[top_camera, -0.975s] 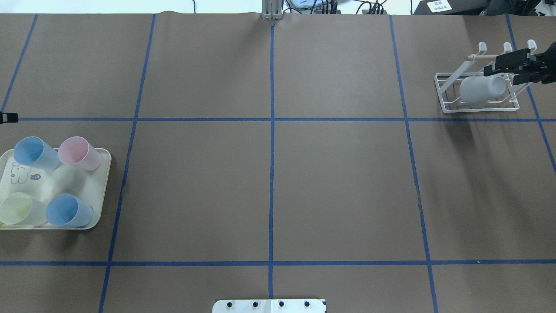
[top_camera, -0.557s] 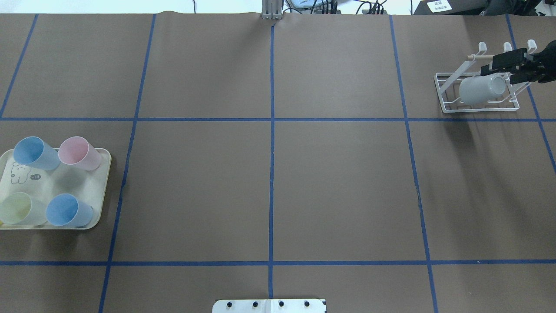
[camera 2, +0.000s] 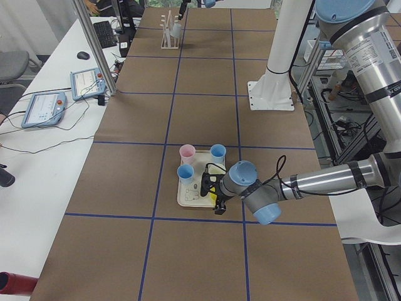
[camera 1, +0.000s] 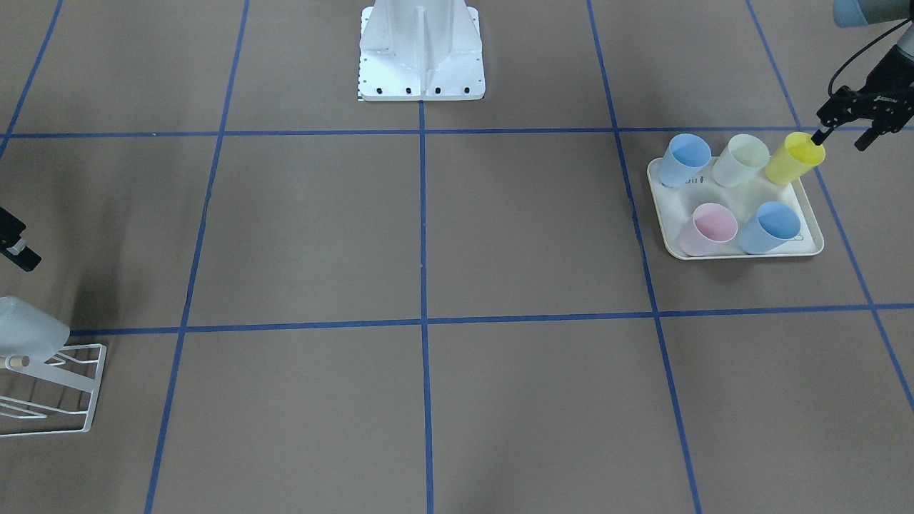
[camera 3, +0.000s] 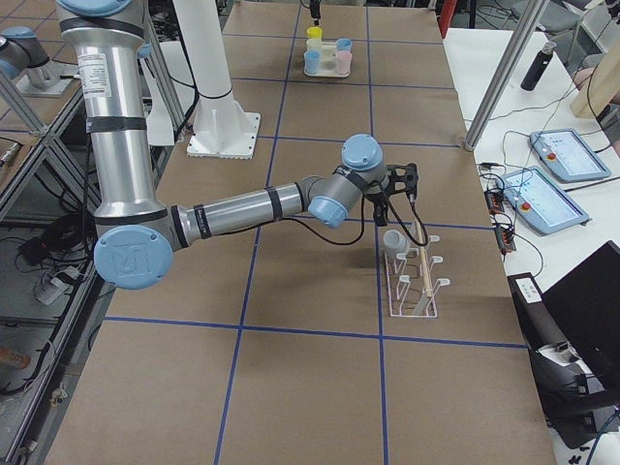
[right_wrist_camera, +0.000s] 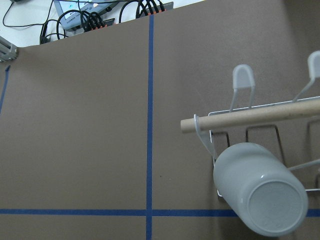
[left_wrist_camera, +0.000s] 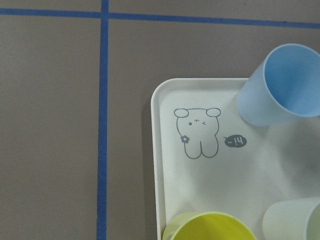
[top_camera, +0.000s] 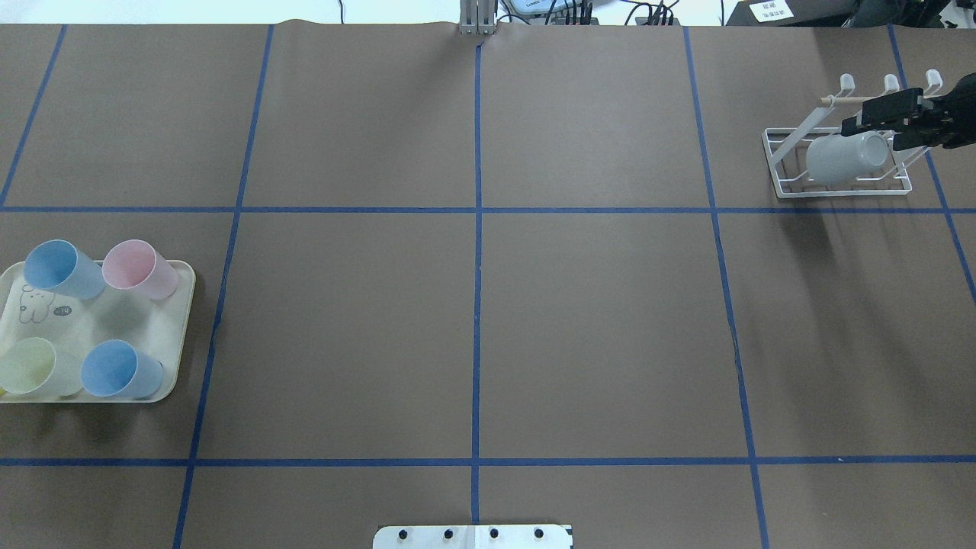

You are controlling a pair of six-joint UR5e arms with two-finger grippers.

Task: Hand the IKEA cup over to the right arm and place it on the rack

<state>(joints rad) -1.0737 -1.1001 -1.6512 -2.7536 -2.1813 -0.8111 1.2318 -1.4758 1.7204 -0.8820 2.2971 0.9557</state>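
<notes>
**Hung cup at risk of a knock from the right pincer**

On the left side, the left pincer [camera 1: 841, 137] hovers with its jaws wide. Just below it a bright yellow plastic tumbler [camera 1: 791, 158] stands on a corner of the cream rectangular tray with a rabbit drawing [camera 1: 742, 255]. One fingertip is close to the tumbler's rim; I cannot tell whether it touches. The tumblers are packed closely, so an off-centre descent could tip the yellow one or shove it into its pale neighbour.

On the right side, the right pincer [top_camera: 877, 124] has its jaws parted and holds nothing. The pale grey-white plastic IKEA cup [top_camera: 846, 156] hangs just beneath it, mouth down over a slanted prong of the small white wire-frame rack with a light wooden dowel [top_camera: 797, 137]. The cup is smooth, plain and tilted, with its flat base turned up toward the wrist camera. It appears to rest on that one prong, so a finger catching the cup or the dowel nearby could swing it off or drag the light rack across the surface.
</notes>
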